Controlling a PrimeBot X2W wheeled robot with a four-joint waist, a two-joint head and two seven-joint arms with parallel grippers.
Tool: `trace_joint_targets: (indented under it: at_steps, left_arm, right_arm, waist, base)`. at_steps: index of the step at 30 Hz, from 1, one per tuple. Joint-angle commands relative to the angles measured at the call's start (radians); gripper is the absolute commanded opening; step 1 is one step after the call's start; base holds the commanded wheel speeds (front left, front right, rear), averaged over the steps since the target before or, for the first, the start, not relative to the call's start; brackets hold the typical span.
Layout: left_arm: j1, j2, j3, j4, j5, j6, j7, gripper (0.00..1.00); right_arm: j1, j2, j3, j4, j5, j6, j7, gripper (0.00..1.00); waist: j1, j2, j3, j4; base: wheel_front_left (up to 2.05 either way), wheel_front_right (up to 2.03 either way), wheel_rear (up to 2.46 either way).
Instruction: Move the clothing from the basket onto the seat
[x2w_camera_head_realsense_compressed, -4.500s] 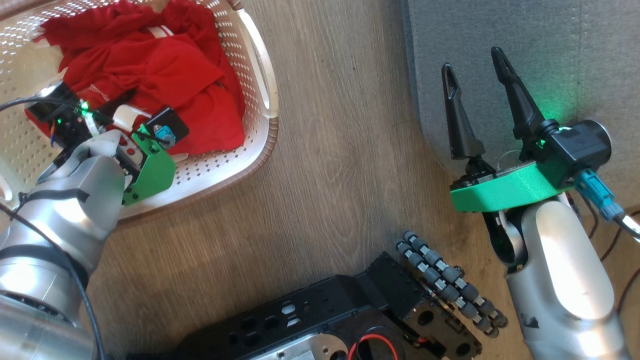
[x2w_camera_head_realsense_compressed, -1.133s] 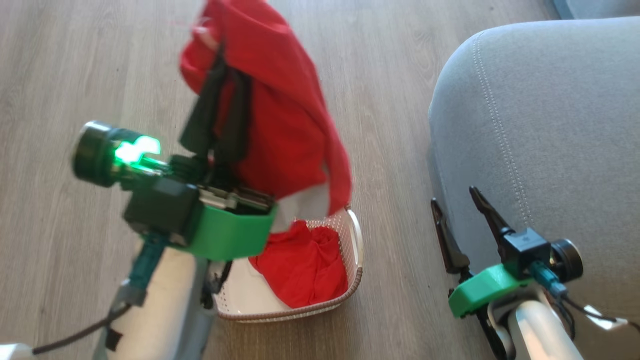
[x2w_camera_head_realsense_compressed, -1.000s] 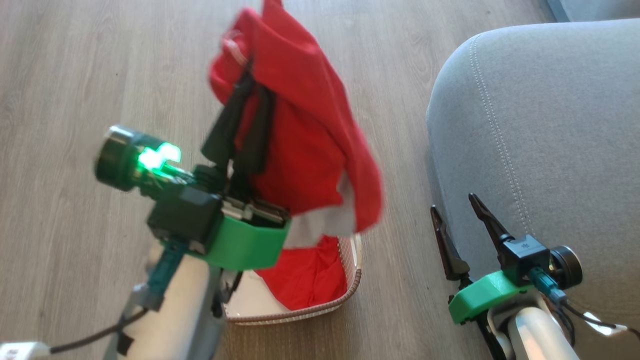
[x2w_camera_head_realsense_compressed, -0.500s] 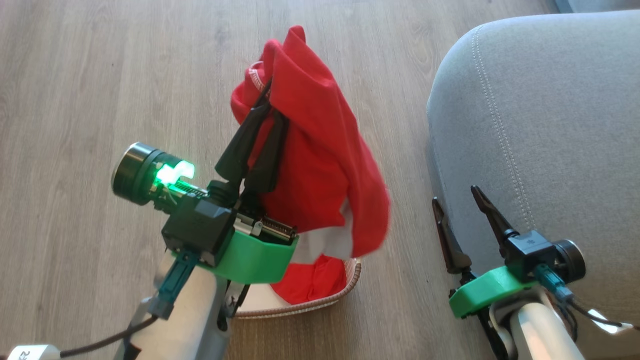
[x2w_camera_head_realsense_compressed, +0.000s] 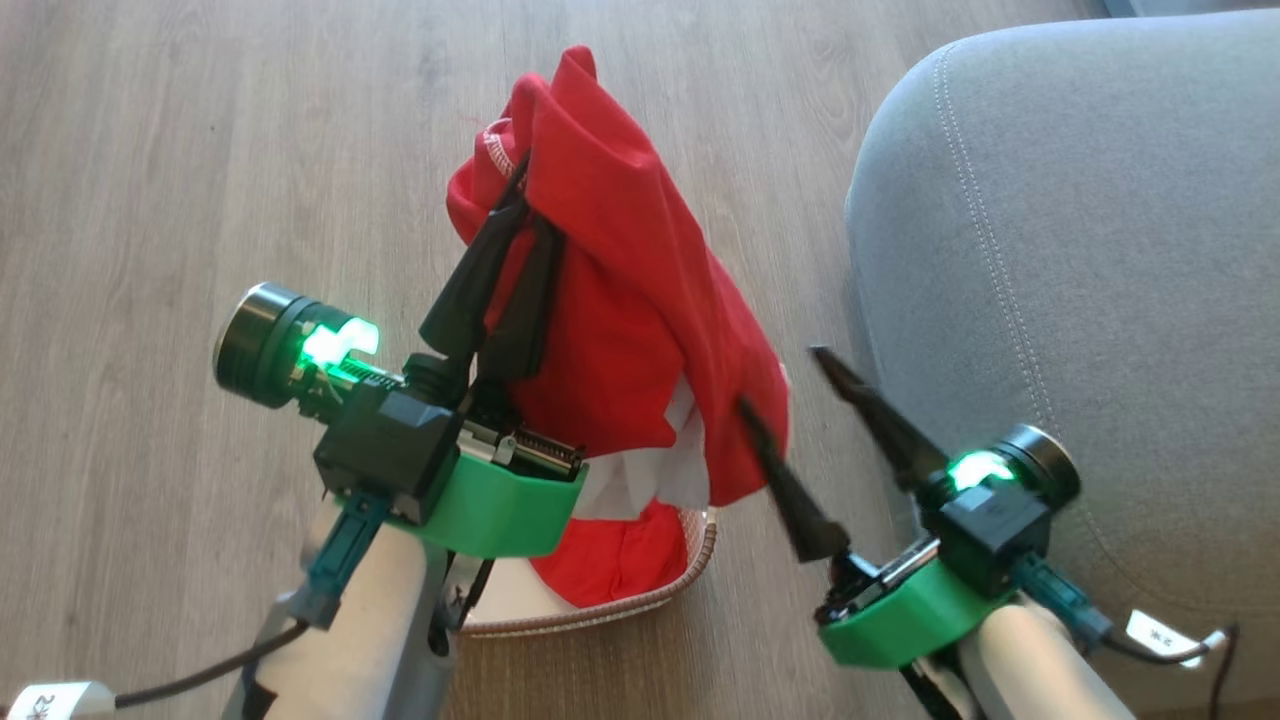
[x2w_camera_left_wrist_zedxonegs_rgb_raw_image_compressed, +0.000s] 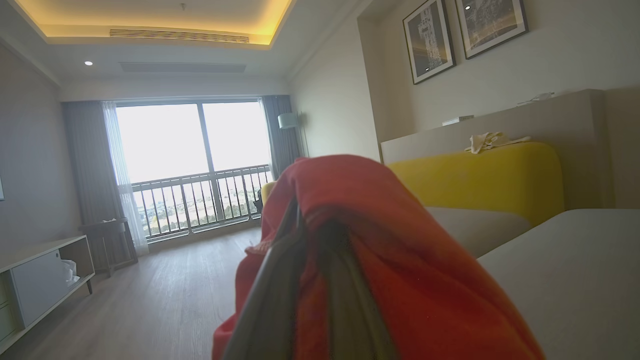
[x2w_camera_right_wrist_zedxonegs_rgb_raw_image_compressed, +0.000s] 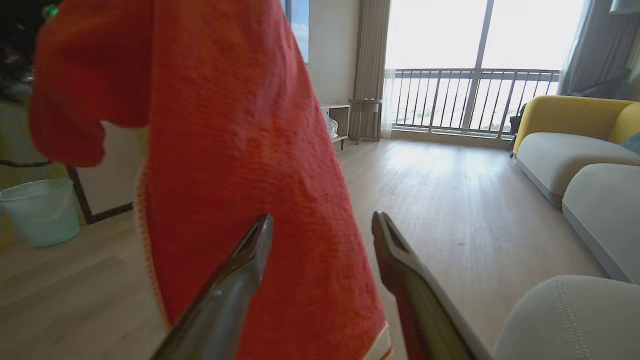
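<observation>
Our left hand (x2w_camera_head_realsense_compressed: 530, 215) is clenched on a red garment (x2w_camera_head_realsense_compressed: 640, 330), holding it above the basket (x2w_camera_head_realsense_compressed: 700, 570), where another garment (x2w_camera_head_realsense_compressed: 610, 565) lies. Our right hand (x2w_camera_head_realsense_compressed: 780, 380), fingers spread, sits near its hem, beside the seat (x2w_camera_head_realsense_compressed: 1080, 250).

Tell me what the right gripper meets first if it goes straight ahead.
Probably the red garment hanging from the left gripper; the open right gripper points at its lower edge, depth unclear.

A pale wood-plank floor (x2w_camera_head_realsense_compressed: 150, 180) carries the cream basket (x2w_camera_head_realsense_compressed: 660, 597), which stands near the foot of the grey seat (x2w_camera_head_realsense_compressed: 1100, 250). A pale green bucket (x2w_camera_right_wrist_zedxonegs_rgb_raw_image_compressed: 42, 212) also sits on the boards, close to a wall.
</observation>
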Motion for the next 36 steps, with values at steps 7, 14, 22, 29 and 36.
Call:
trace_joint_targets:
  at_steps: [7,14,22,29,36]
  left_arm:
    - [-0.048,-0.004,0.061,-0.015,-0.005,-0.001,-0.005,0.0]
    - [-0.052,-0.004,0.056,-0.012,-0.013,0.004,-0.005,0.0]
    - [-0.063,-0.004,0.003,-0.022,-0.029,0.001,-0.005,0.0]
    - [-0.066,-0.004,-0.056,-0.023,-0.046,0.008,-0.005,0.0]
    - [-0.07,-0.004,-0.122,-0.031,-0.055,0.01,-0.005,0.0]
  right_arm:
    - [-0.08,-0.127,0.225,-0.135,0.098,0.007,-0.001,1.0]
    - [-0.095,-0.149,0.263,-0.136,0.09,0.007,-0.001,1.0]
    - [-0.103,-0.127,0.23,-0.098,0.032,0.007,-0.001,1.0]
    - [-0.14,-0.1,0.218,-0.045,0.002,0.007,-0.001,1.0]
    - [-0.162,-0.049,0.166,0.003,-0.03,0.007,-0.001,1.0]
  waist:
    - [0.0,-0.0001,0.001,-0.003]
    - [0.0,-0.0001,0.007,0.002]
    - [0.0,-0.0001,0.01,0.018]
    - [0.0,-0.0001,0.015,0.032]
    - [0.0,-0.0001,0.011,0.053]
  base:
    - [0.0,0.0,0.0]
    - [0.0,0.0,0.0]
    - [0.0,0.0,0.0]
    - [0.0,0.0,0.0]
    - [0.0,0.0,0.0]
